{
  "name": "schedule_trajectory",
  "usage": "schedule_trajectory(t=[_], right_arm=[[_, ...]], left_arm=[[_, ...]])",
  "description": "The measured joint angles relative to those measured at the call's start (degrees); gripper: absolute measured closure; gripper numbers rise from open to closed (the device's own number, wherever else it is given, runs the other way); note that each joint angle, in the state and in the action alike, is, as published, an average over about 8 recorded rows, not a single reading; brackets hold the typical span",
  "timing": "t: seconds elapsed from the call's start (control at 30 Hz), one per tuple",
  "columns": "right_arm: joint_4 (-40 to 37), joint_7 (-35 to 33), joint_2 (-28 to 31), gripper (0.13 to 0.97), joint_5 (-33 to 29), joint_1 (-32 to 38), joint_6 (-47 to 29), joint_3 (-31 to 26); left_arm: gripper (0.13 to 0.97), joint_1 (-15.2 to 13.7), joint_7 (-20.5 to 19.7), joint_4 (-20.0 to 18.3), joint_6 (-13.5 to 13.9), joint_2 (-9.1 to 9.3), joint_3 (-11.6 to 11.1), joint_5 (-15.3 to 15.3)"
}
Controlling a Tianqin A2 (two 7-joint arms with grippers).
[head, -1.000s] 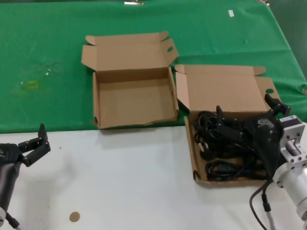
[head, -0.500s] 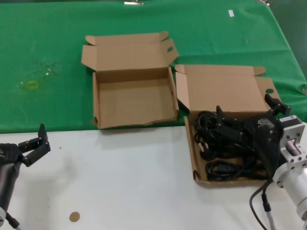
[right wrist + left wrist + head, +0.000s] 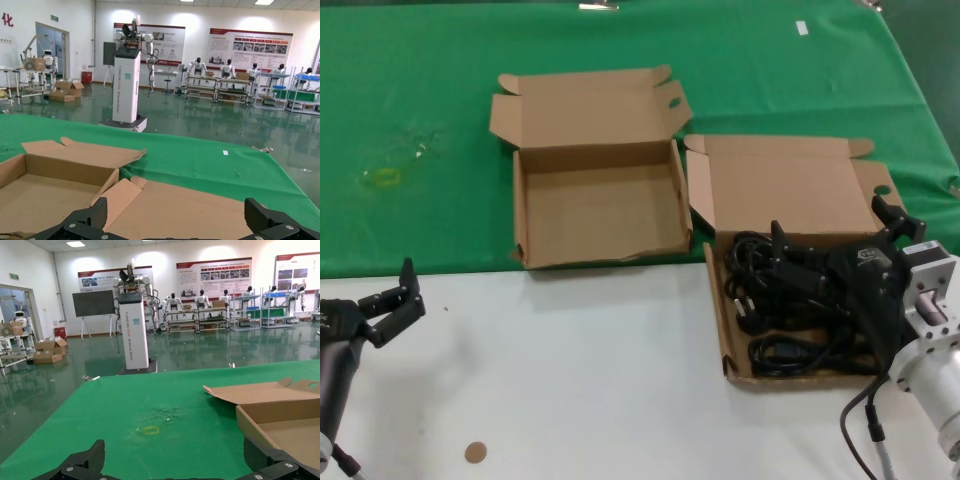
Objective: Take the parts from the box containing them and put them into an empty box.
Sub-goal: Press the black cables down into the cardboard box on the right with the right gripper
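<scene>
R gripper (image 3: 835, 238) hangs over the cords (image 3: 790, 310), fingers spread wide, nothing held; cords lie directly under it in the long box (image 3: 720, 320) at 4 o'clock. Squarish box (image 3: 595, 215) empty at 12. L gripper (image 3: 395, 300) parked at 8, open, much farther
</scene>
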Motion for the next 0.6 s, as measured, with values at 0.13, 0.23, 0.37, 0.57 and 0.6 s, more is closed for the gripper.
schedule_trajectory(t=[0.13, 0.23, 0.37, 0.57, 0.6], right_arm=[[0.0, 0.0, 0.0, 0.129, 0.0, 0.0, 0.0, 0.0], [0.0, 0.0, 0.0, 0.129, 0.0, 0.0, 0.0, 0.0], [0.0, 0.0, 0.0, 0.129, 0.0, 0.0, 0.0, 0.0], [-0.1, -0.1, 0.0, 0.129, -0.1, 0.1, 0.1, 0.0], [-0.1, -0.1, 0.0, 0.129, -0.1, 0.1, 0.1, -0.1]], left_arm=[[0.146, 0.0, 0.0, 0.0, 0.0, 0.00, 0.0, 0.0], [0.160, 0.0, 0.0, 0.0, 0.0, 0.00, 0.0, 0.0], [0.170, 0.0, 0.0, 0.0, 0.0, 0.00, 0.0, 0.0], [0.226, 0.0, 0.0, 0.0, 0.0, 0.00, 0.0, 0.0], [0.240, 0.0, 0.0, 0.0, 0.0, 0.00, 0.0, 0.0]])
